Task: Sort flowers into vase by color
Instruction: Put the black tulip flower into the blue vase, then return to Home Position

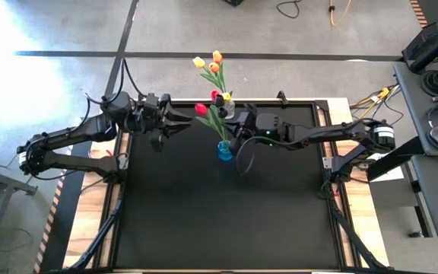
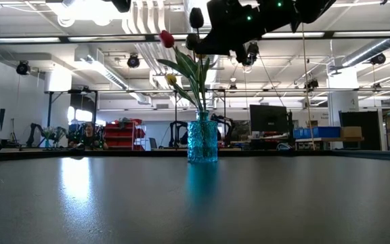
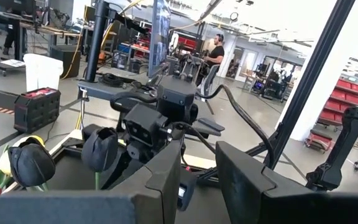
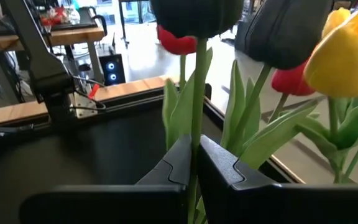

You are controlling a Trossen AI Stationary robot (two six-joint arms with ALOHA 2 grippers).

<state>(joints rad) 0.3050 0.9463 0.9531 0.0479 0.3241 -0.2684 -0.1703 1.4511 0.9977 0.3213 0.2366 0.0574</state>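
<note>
The right gripper (image 4: 194, 165) is clenched on the thin green stem of a dark-headed tulip (image 4: 197, 12), pinching it some way below the head, above the blue glass vase (image 1: 224, 150) that stands near the middle of the black table (image 1: 204, 221). In the low view that vase (image 2: 202, 141) already holds a few stems, with a red tulip (image 2: 166, 38) leaning out to one side. Behind it on the high view stands a second bunch with yellow and orange heads (image 1: 208, 64), in a clear glass vase

The left gripper (image 1: 179, 124) waits just beside the flowers, its fingers (image 3: 166, 180) apart and holding nothing

The flowers look very light, so weight is no concern; the difficulty is that the stems are long, thin and probably springy, and likely smooth plastic that could slip or twist between the pads. The heads and leaves look soft and would crush or snag. The sensible hold is on the bare stem, well below the head and clear of the leaves, as the right gripper has it. The vase is narrow and could tip if a stem drags on its rim
</note>
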